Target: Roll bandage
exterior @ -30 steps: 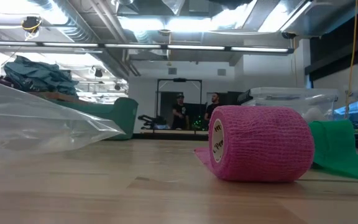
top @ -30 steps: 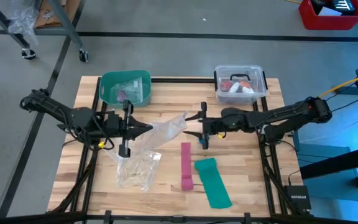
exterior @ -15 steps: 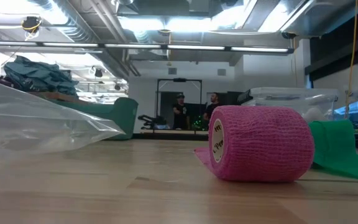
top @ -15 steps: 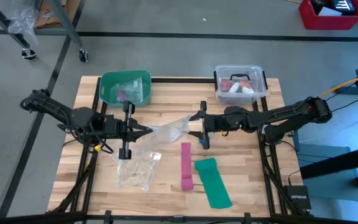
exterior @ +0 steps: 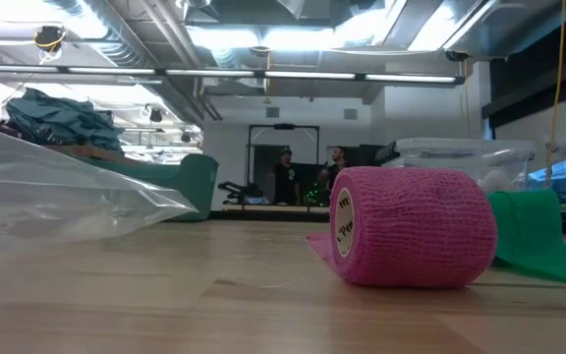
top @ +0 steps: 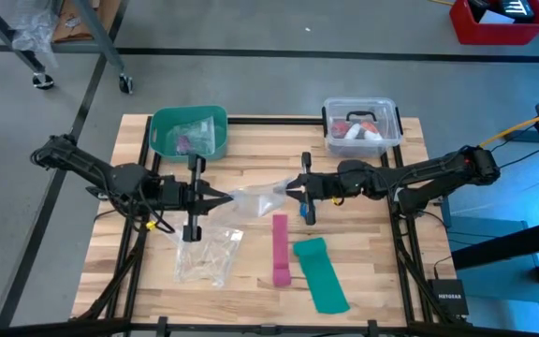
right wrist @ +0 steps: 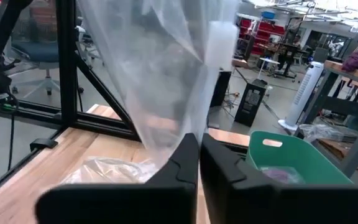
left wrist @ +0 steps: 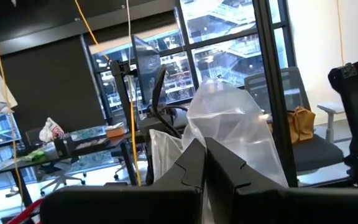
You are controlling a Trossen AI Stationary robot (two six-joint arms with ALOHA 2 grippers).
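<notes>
Mid-frame in the high view, the left hand (top: 221, 197) and right hand (top: 292, 188) each pinch shut on one end of a clear plastic bag (top: 255, 195); a small blue item is visible under the right hand; pulling apart unevenly could tear the bag or slip a grip.

Pink strip (top: 280, 249) lower centre, its roll (exterior: 408, 226) open-weave. Teal-green strip (top: 320, 273) beside. Green bin (top: 188, 131) upper left. Clear bag (top: 255, 197) centre. Pale striped wood table (top: 363, 253).
</notes>
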